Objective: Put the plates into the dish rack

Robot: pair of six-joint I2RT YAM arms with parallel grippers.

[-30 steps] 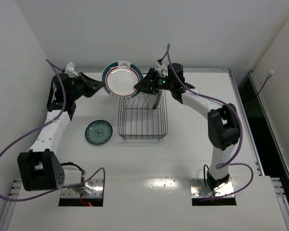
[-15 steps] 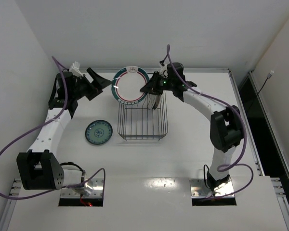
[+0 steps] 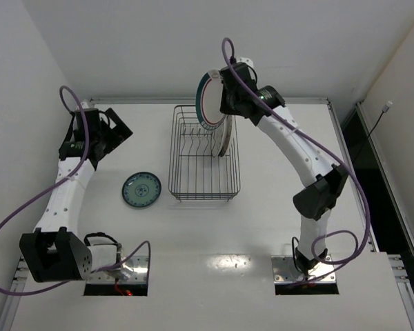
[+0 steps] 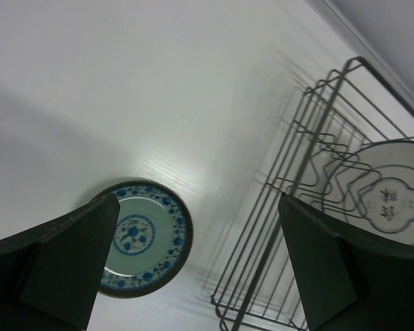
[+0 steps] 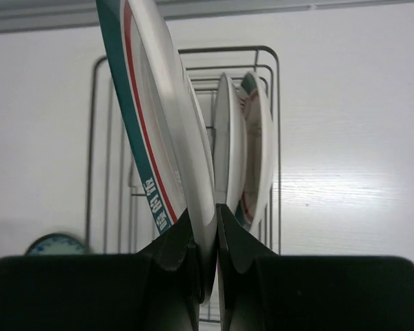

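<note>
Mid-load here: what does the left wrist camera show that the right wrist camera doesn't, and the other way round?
Left wrist only: the open left gripper, most of the teal-blue plate flat on the table, and the flower outline on the racked white plate. Right wrist only: the right gripper shut on a ringed plate, seen edge-on, and a second ringed plate standing in the dish rack. Both: the dish rack, the white plate, and the teal-blue plate, only a sliver in the right wrist.
</note>
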